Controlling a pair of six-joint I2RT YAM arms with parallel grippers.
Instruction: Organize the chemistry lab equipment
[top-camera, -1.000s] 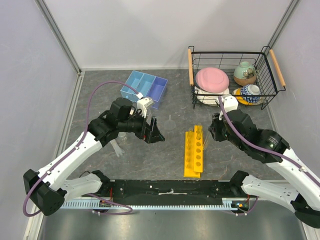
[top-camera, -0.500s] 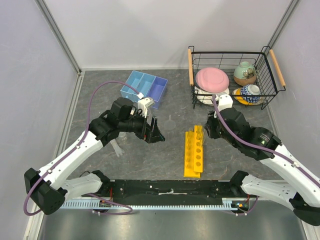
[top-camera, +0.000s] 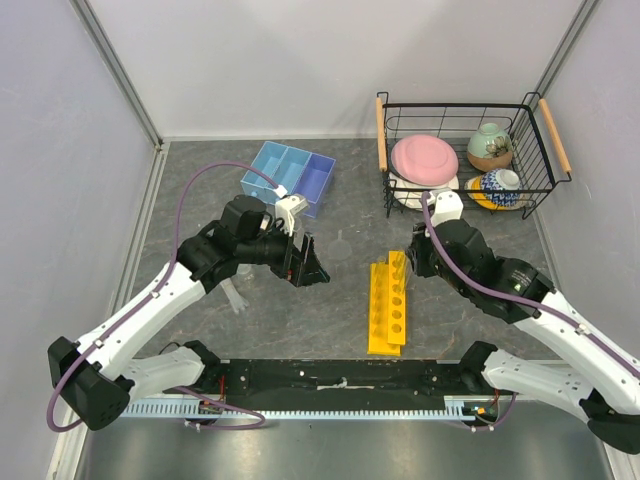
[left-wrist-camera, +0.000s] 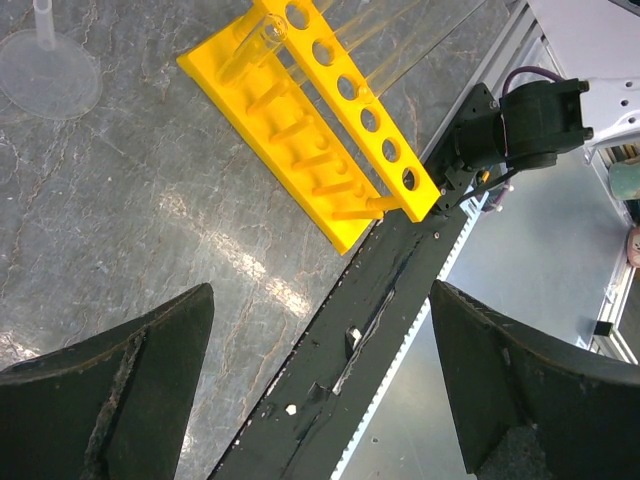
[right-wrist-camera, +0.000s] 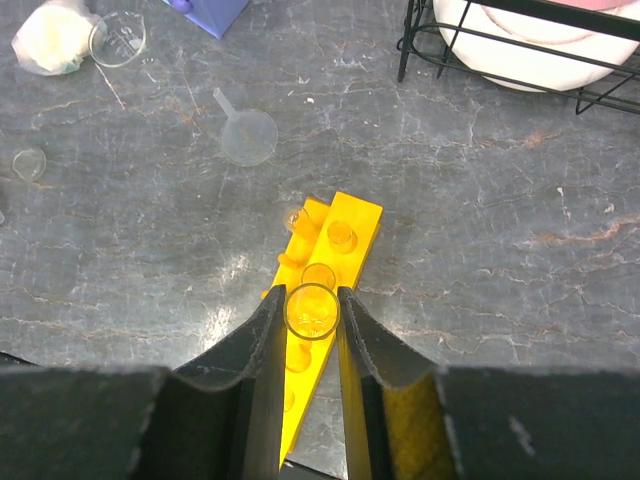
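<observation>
**Right wrist: tube over rack**

Right hand (right-wrist-camera: 310, 298) clamps an upright test tube (right-wrist-camera: 312, 312), seen end-on, directly above the yellow rack (right-wrist-camera: 350, 225). The rack's long axis runs from the near edge of the worktop (right-wrist-camera: 500, 200) toward the far edge. Left hand (top-camera: 306, 262), spread and empty, is farther off.

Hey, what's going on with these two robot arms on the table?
The right gripper is closed on a thin clear test tube, holding it upright over the yellow rack with round holes, which holds other tubes near its far end. The left gripper hangs open and empty over the grey table. A small clear funnel lies loose, and the blue three-compartment tray sits at the back.
</observation>
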